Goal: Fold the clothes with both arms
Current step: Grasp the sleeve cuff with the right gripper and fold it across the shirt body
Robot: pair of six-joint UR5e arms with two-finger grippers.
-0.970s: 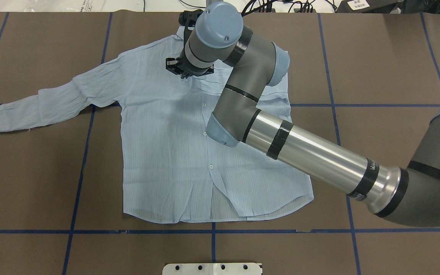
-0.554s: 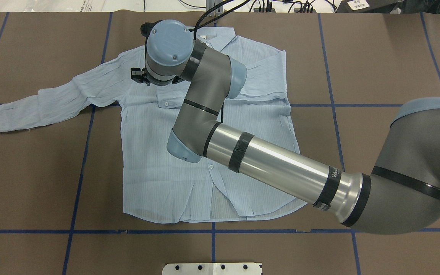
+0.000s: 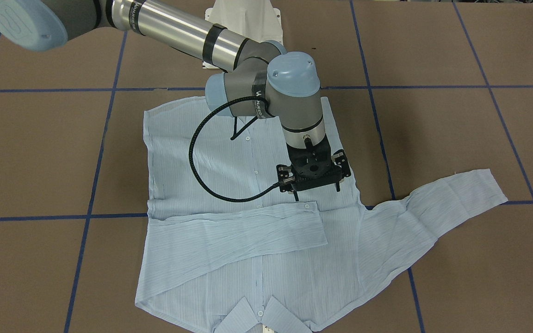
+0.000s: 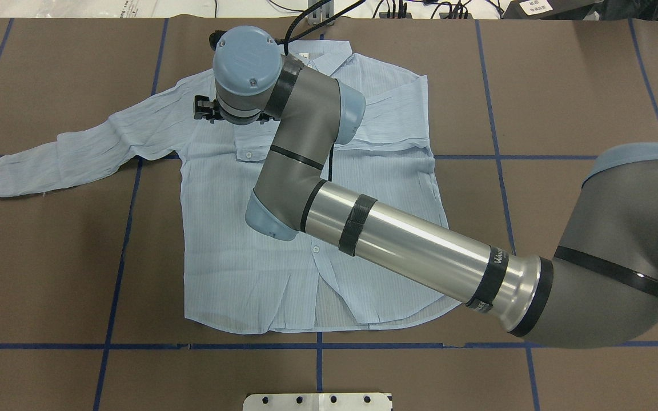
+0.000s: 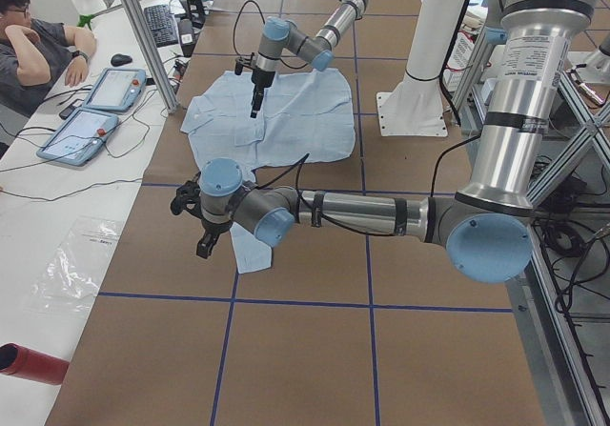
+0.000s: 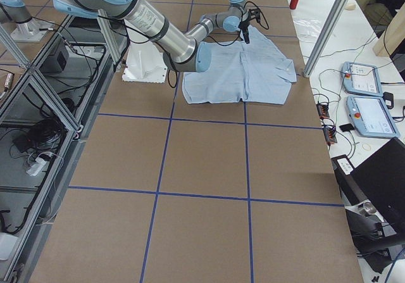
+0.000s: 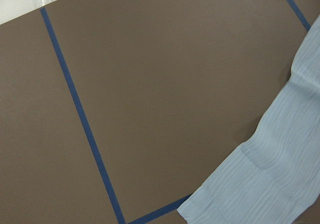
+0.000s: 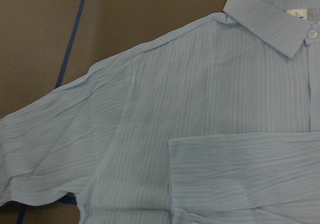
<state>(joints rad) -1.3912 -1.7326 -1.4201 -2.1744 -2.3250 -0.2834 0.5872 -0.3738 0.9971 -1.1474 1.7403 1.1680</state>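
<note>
The pale blue striped shirt lies flat on the brown table, buttons up, collar at the side away from the robot. One sleeve is folded across the chest, its cuff past the middle. The other sleeve stretches out sideways. My right arm reaches across the shirt. Its gripper hangs over the chest beside the spread sleeve's shoulder, fingers apart and holding nothing. My left gripper hovers near that sleeve's end; whether it is open or shut I cannot tell.
The white pedestal base stands at the robot's edge of the table. Blue tape lines cross the brown table cover. A seated person and teach pendants are at a side bench beyond the table.
My right arm has moved a little toward the shoulder of the spread sleeve, and its gripper has opened. The shirt itself has not moved.
</note>
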